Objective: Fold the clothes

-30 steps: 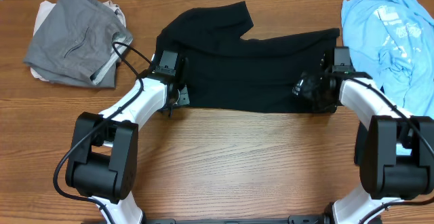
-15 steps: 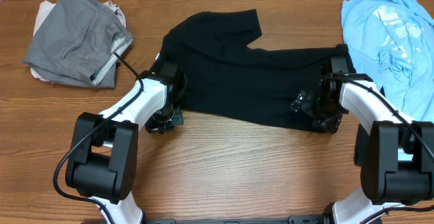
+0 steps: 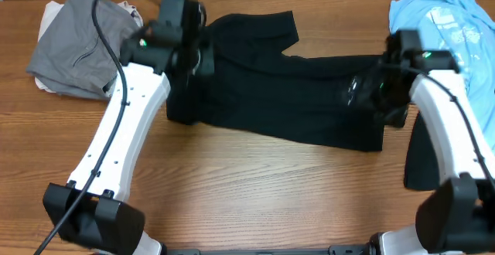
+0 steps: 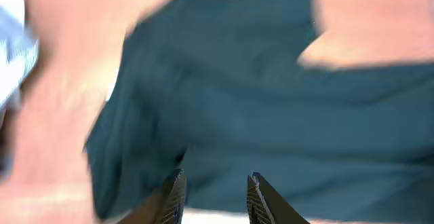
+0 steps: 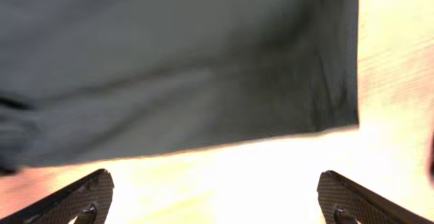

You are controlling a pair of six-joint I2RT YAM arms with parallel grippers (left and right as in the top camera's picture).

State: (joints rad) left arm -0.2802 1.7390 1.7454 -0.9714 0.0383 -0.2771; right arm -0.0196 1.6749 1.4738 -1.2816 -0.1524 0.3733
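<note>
Black tee [image 3: 294, 93] lies mid-table [image 3: 271, 201], flat, pulled out into a wide band. Looks doubled over front to back, but I can't confirm the layers.

Placement logic, my read:
- grey trousers [image 3: 85, 42] are parked at the far-left corner and blue tee [image 3: 448, 39] at the far-right, which leaves the middle as the work area for one garment at a time
- one arm sits at each end of the band, so both ends can be taken together
- left arm is lifted over the left end, right arm is over the right end by the near corner

Fingers:
- left gripper [image 4: 215, 176]: partly parted, narrow gap, nothing in it. Cloth is below the fingers [image 4: 173, 197], not pinched. View is blurred.
- right gripper [image 5: 213, 176]: spread wide, nothing in it. Tee's near edge and right corner are just beyond the tips, with bare wood under them.

So neither arm holds cloth and the tee rests on its own.

Orientation:
- long axis runs left-right across the table, slightly skewed, with the near edge dropping toward the robot at the right end
- one sleeve [image 3: 271, 27] sticks out on the far side, left of centre, pointing away from the robot
- can't tell where the collar is

Judgement: this is a mid-fold regrip, and that sleeve needs tucking in before the band is square.
</note>
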